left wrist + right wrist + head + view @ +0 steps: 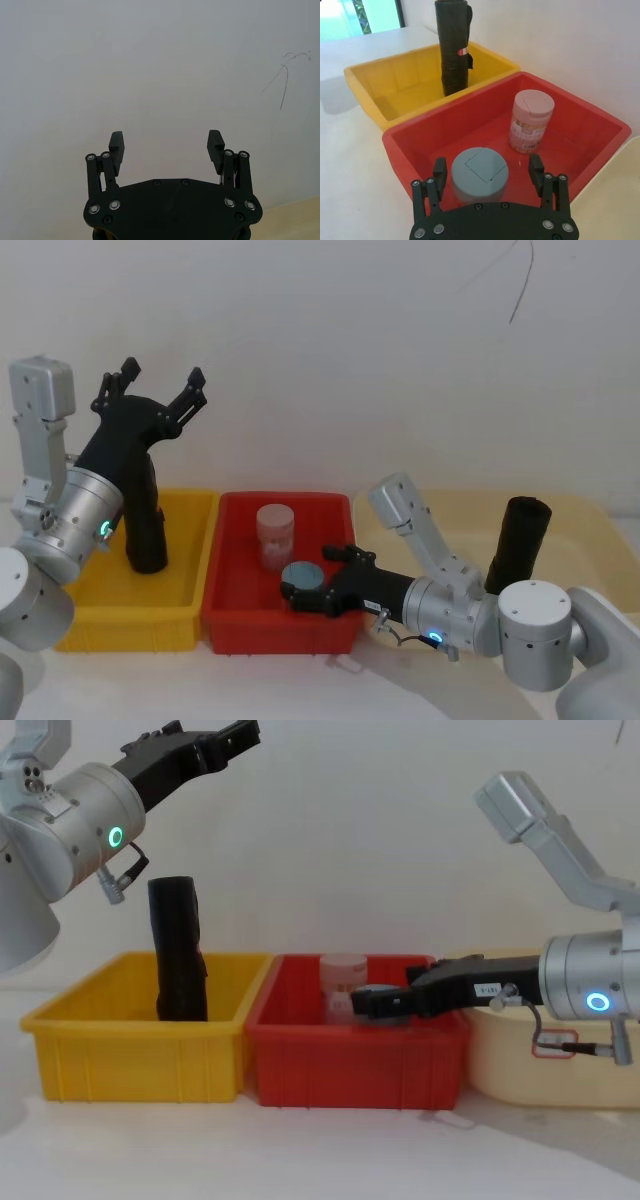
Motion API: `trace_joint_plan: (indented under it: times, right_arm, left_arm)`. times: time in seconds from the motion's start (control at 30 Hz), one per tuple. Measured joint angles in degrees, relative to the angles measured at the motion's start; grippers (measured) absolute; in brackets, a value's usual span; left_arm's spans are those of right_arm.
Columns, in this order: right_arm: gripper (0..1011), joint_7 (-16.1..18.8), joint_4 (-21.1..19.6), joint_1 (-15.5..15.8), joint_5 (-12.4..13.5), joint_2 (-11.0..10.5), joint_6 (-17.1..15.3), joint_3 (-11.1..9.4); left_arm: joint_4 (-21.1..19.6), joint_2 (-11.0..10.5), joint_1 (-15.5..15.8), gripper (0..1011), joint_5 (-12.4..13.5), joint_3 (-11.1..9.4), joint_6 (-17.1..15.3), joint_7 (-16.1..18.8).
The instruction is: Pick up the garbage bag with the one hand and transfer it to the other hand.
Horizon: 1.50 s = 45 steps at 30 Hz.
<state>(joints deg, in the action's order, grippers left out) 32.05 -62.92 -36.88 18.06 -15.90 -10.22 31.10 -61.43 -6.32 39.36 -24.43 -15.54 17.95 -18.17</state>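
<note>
We see the garbage bag (146, 523) standing upright in the yellow bin (75, 620), a tall black roll rising well above the bin's rim, with nothing gripping it. Our left tool (158, 386) is raised high above that bin, well clear of the roll, tilted up toward the white wall; its fingers (116, 142) are spread wide with only blank wall between them. Our right tool (322, 578) reaches low into the red bin (228, 625) next to the yellow one. Its fingers (535, 167) are spread on either side of a blue-lidded jar (479, 173) that stands on the bin floor, and we cannot tell whether they touch it. A pink-lidded jar (276, 535) stands farther back in the same red bin, apart from the tool. To the right, a cream bin (590, 530) holds a second black roll (515, 542), leaning slightly. All three bins sit side by side on the white surface (300, 685).
</note>
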Motion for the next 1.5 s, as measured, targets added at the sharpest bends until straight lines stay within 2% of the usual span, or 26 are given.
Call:
trace_joint_plan:
  times: [0.27, 0.4, 0.57, 0.63, 0.77, 1.2, 1.5]
  right_arm:
    - [1000, -0.3, 0.7, -0.4, 0.0, 0.0, -0.5, 0.2]
    - [962, -0.3, 0.8, -0.5, 0.0, 0.0, -0.8, 0.2]
    - [826, -0.2, 0.8, -0.6, 0.0, 0.0, -1.2, 0.3]
    - [738, -0.2, 0.6, -0.6, 0.0, -0.1, -1.4, 0.3]
    - [659, -0.1, 0.1, -0.6, 0.2, -0.3, -1.6, 0.4]
    - [659, 0.0, -3.7, -0.6, 1.0, -1.1, -1.5, 0.2]
    - [659, -1.1, -7.2, -1.3, 1.6, -2.4, -0.2, -1.3]
  left_arm:
    - [0.0, 0.0, 0.0, 1001, 0.0, 0.0, 0.0, 0.0]
    - [0.0, 0.0, 0.0, 1002, 0.0, 0.0, 0.0, 0.0]
    - [0.0, 0.0, 0.0, 1001, 0.0, 0.0, 0.0, 0.0]
    - [0.0, 0.0, 0.0, 1001, 0.0, 0.0, 0.0, 0.0]
    - [0.0, 0.0, 0.0, 1001, 0.0, 0.0, 0.0, 0.0]
    - [0.0, 0.0, 0.0, 1001, 0.0, 0.0, 0.0, 0.0]
    - [0.0, 0.0, 0.0, 1002, 0.0, 0.0, 0.0, 0.0]
